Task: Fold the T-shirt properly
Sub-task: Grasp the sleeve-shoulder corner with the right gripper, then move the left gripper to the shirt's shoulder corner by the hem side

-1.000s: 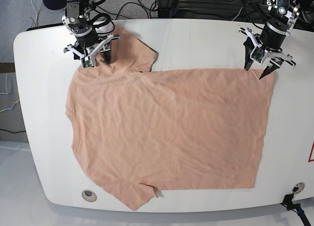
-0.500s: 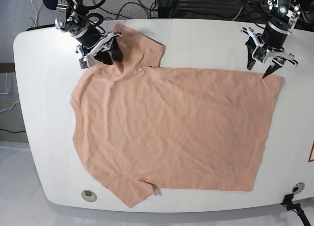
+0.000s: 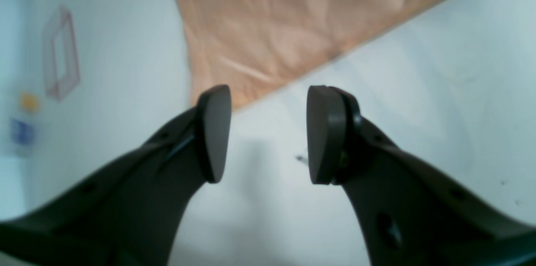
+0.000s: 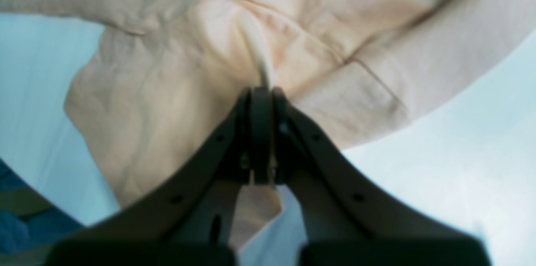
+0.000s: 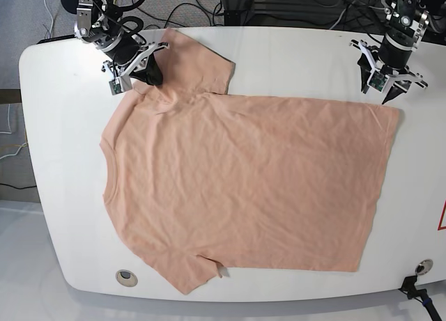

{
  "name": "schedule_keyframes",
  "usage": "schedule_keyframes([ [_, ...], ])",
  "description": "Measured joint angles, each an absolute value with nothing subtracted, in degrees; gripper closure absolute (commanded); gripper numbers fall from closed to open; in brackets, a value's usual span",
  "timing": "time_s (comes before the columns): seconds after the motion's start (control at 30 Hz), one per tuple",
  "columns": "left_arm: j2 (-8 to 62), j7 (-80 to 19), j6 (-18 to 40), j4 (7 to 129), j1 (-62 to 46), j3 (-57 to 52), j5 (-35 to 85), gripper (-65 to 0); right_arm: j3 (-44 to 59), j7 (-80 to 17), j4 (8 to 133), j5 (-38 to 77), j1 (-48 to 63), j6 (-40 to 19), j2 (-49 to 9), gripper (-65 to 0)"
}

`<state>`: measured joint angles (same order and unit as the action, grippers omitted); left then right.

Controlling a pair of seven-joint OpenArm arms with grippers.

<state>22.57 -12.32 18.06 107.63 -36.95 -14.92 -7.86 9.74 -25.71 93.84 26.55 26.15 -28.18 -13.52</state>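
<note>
**T-shirt spread on the tabletop, one gripper pinching the far sleeve**

The T-shirt (image 5: 244, 189), peach-pink and plain on its upper face, lies spread flat over most of the white tabletop (image 5: 293, 60). In the base view its neckline faces the left edge, its hem runs along the right side, one short sleeve lies at the far left corner and the other at the near edge, close to a round fitting (image 5: 125, 276) set into the tabletop. The cloth shows light creases throughout.

The right gripper (image 5: 143, 74) sits at the far left corner, over the join of sleeve and shoulder. In the right wrist view its fingers (image 4: 261, 132) are pressed together, with a raised ridge of T-shirt (image 4: 259, 54) fabric caught between them; the cloth puckers toward the pinch.

The left gripper (image 5: 387, 91) is at the far right corner, just beyond the hem corner of the shirt. In the left wrist view its fingers (image 3: 215, 132) stand apart with bare tabletop (image 3: 268, 199) between them; the T-shirt corner (image 3: 234, 90) lies just past the fingertips, and nothing is held.

A red outlined marking (image 3: 62, 52) shows on the tabletop to one side in the left wrist view.
</note>
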Motion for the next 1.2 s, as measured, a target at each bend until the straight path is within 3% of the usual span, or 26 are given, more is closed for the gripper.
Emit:
schedule_keyframes([
  [0.27,25.7,-16.1,19.5,94.0,-28.9,-17.3,1.2,-27.1,9.8,-25.7,94.5,25.7,27.3,-29.9,-14.0,0.0],
  [0.4,30.7,-26.2,17.8,79.8,-18.9,-26.6,9.8,-29.6,9.7,-25.8,94.8,25.5,27.6,-30.5,-14.1,0.0],
  [0.43,31.7,-28.1,20.8,76.8,-17.2,-29.8,16.1,-30.6,9.8,-25.6,94.8,25.6,27.4,-30.5,-13.8,0.0],
  [0.47,31.2,-31.5,17.6,77.5,-16.8,-27.5,10.7,-31.6,9.6,-25.9,94.9,25.3,27.5,-30.5,-14.1,0.0],
  [0.53,30.3,-36.4,21.4,73.9,-14.0,-28.7,18.6,-32.1,10.0,-25.7,94.8,25.2,27.5,-30.7,-13.8,0.0],
  [0.63,31.4,-40.6,24.6,66.9,-7.7,-30.1,19.7,-32.6,10.1,-25.8,95.0,24.7,27.5,-31.1,-13.9,0.0],
  [0.83,32.3,-40.0,29.1,60.6,-3.8,-29.3,20.8,-33.2,10.1,-25.9,95.1,24.4,27.7,-31.1,-13.8,0.0],
  [1.2,32.1,-37.9,36.3,59.7,-3.3,-27.5,22.5,-32.8,10.1,-25.8,95.1,24.4,27.7,-31.1,-14.0,0.0],
])
